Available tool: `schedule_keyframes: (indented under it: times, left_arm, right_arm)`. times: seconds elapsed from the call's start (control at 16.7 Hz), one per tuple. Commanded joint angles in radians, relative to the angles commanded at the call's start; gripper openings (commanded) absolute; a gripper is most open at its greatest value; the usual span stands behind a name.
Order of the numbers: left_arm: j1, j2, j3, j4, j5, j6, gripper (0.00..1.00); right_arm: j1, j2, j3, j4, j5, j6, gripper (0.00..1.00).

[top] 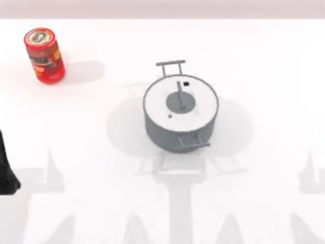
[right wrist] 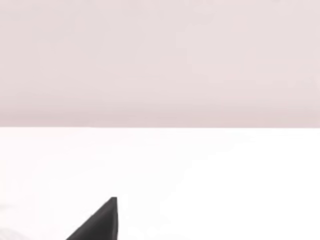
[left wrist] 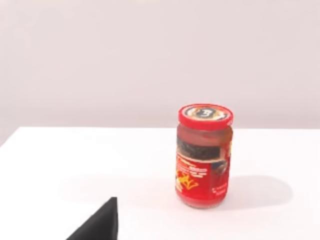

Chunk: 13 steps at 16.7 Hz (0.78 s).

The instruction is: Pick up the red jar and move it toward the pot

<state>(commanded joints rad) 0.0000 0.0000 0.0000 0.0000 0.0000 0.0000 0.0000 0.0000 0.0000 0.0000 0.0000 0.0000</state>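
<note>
red jar (top: 44, 56): upright on the tabletop (top: 264, 61), far-left corner in the top view, well apart from the pot, nothing touching it
red jar, left wrist view (left wrist: 203, 156): translucent red body, dark band over a red label with yellow print, round red lid with a gold-rimmed disc on top; its shadow lies on the white surface beside it
pot (top: 181, 115): wide grey cylinder near the middle of the tabletop, a little toward the far side, standing upright
pot lid (top: 203, 112): flat white disc, seated on the pot, grey round patch in the centre with a thin knob stem (top: 179, 94) rising from it
pot handles: two thin grey bar handles, one on the far side (top: 170, 64), one on the near side (top: 192, 145)
left arm (top: 6, 170): dark shape at the left edge of the top view, on the near side of the jar and well apart from it
left pincer: only a dark finger tip (left wrist: 100, 224) shows in the left wrist view, short of the jar, not touching it; wide or narrow cannot be told
right arm: outside the top view
right pincer: only one dark finger tip (right wrist: 100, 224) shows in the right wrist view, over bare white tabletop with a pale wall behind; wide or narrow cannot be told
jar vs pot: jar much smaller, to the left and farther back, clear white tabletop between them
</note>
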Motion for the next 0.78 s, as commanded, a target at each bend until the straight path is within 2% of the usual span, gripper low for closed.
schedule_keyframes:
  times: [0.36, 0.78]
  left_arm:
    - [-0.003, 0.089, 0.064, -0.052, 0.01, 0.015, 1.0]
    - [-0.009, 0.508, 0.472, -0.277, 0.047, 0.092, 1.0]
  right_arm:
    - [0.0, 0.0, 0.0, 0.0, 0.0, 0.0, 1.0]
    - [0.0, 0.0, 0.0, 0.0, 0.0, 0.0, 1.0]
